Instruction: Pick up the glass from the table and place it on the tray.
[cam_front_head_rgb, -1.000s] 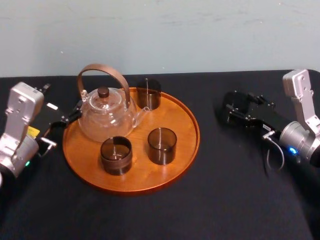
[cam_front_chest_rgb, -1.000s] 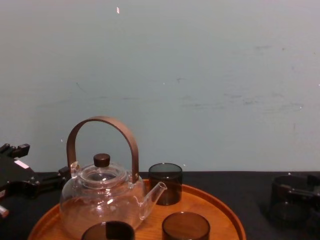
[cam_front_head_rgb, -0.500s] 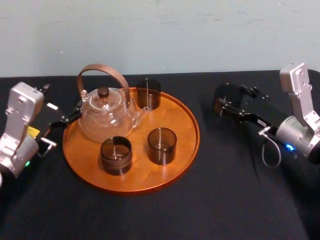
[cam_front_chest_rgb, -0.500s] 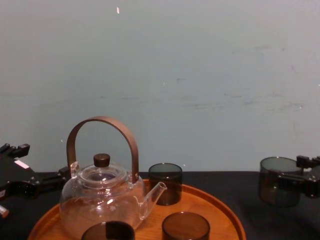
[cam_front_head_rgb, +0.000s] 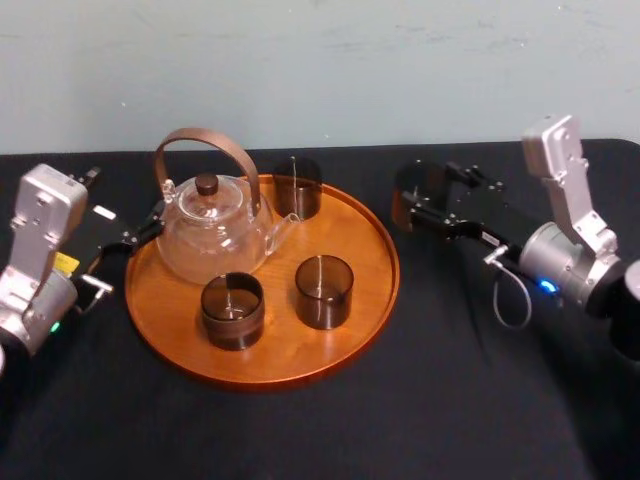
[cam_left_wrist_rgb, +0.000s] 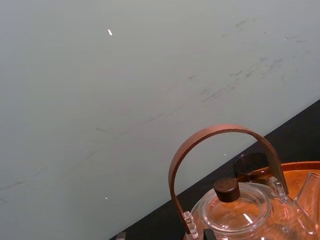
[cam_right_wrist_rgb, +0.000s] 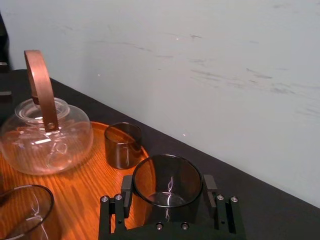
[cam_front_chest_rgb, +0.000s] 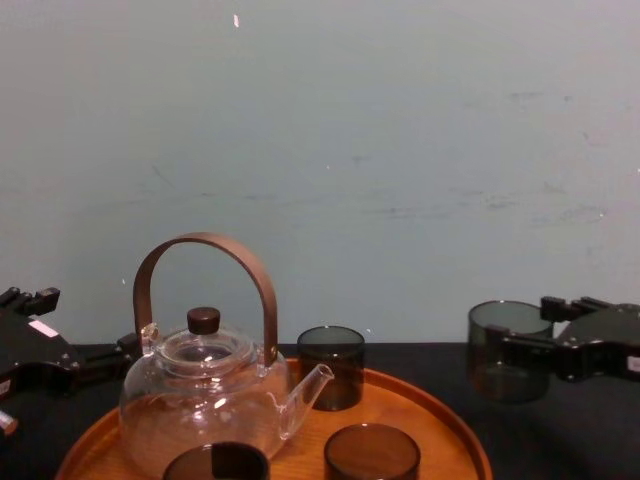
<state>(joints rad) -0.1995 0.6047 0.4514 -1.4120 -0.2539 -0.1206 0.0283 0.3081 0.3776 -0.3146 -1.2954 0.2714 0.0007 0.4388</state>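
Note:
A smoky dark glass hangs in the air above the black table, just right of the tray's right rim. My right gripper is shut on it, one finger on each side of the glass. In the chest view the glass is well off the table surface, level with the right gripper. The round orange-brown tray lies at centre left. My left gripper rests parked at the tray's left edge, beside the teapot.
On the tray stand a glass teapot with a brown handle and three dark glasses: one at the back, two at the front. The tray's far right part is bare wood.
My right gripper has lifted the glass off the table and carried it left toward the tray. The left arm and the things on the tray have not moved.

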